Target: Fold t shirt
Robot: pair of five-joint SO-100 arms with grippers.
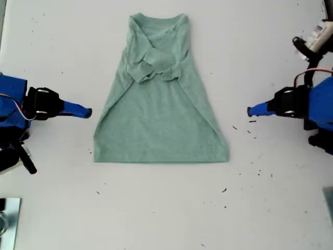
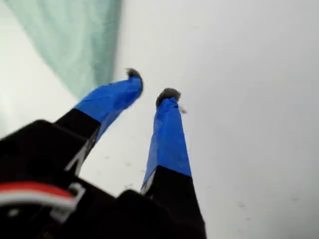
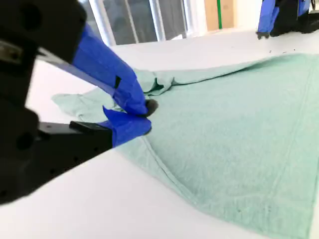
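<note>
The pale green t shirt (image 1: 161, 114) lies flat on the white table (image 1: 166, 208), neckline at the far end, both sleeves folded in over the chest, hem nearest the camera. My first gripper (image 1: 251, 110) hovers at the exterior view's right, a clear gap away from the shirt's side edge. In its wrist view the blue fingers stand slightly apart, so my first gripper (image 2: 151, 84) is open and holds nothing, with the t shirt (image 2: 75, 35) beyond it. My second gripper (image 1: 88, 112) is at the exterior view's left, close to the other side edge. There my second gripper (image 3: 147, 115) is shut, tips together, just short of the t shirt (image 3: 234, 139).
Dark specks (image 1: 252, 130) dot the table near the first arm. A white part with cables (image 1: 317, 36) sits at the exterior view's top right. A metal piece (image 1: 8, 224) lies at its bottom left corner. Windows (image 3: 144, 20) show behind the table.
</note>
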